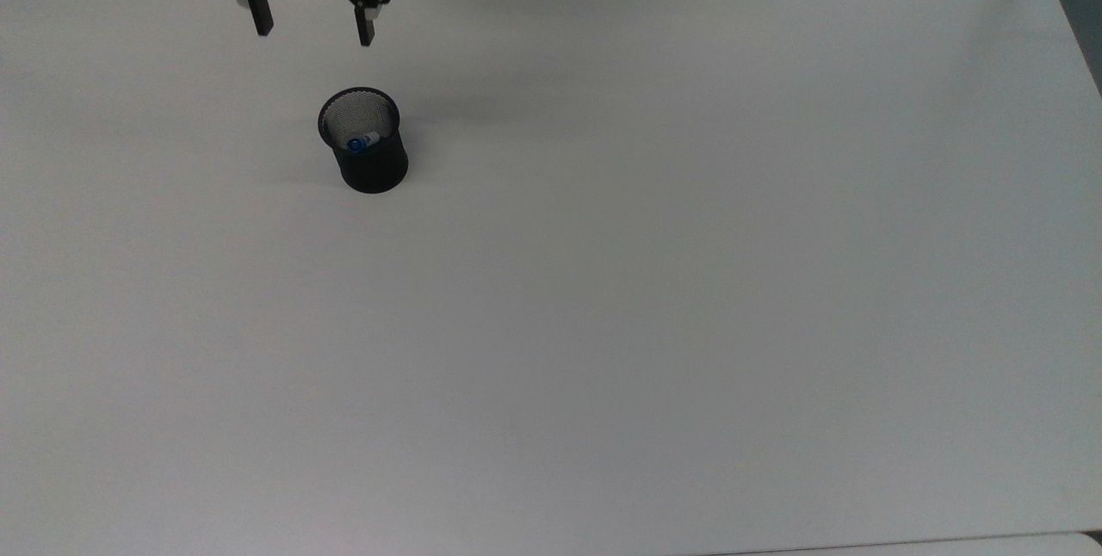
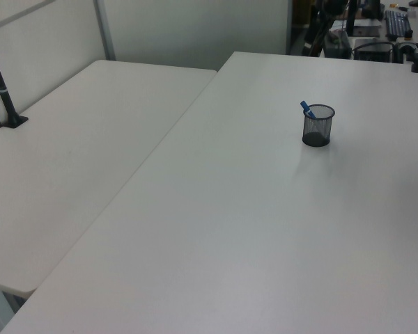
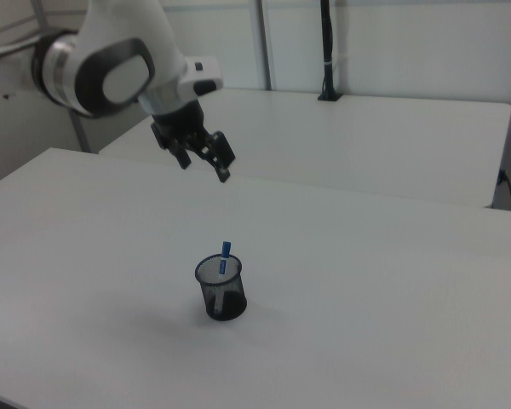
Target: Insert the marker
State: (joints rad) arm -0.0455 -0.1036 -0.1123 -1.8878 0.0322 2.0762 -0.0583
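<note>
One marker point(image 1: 362, 142) below open pincer point(image 1: 312, 29)

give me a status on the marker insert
Tool open, empty, above the white table. Slim white marker with blue cap standing in black mesh cup. Nothing in the way.
</note>
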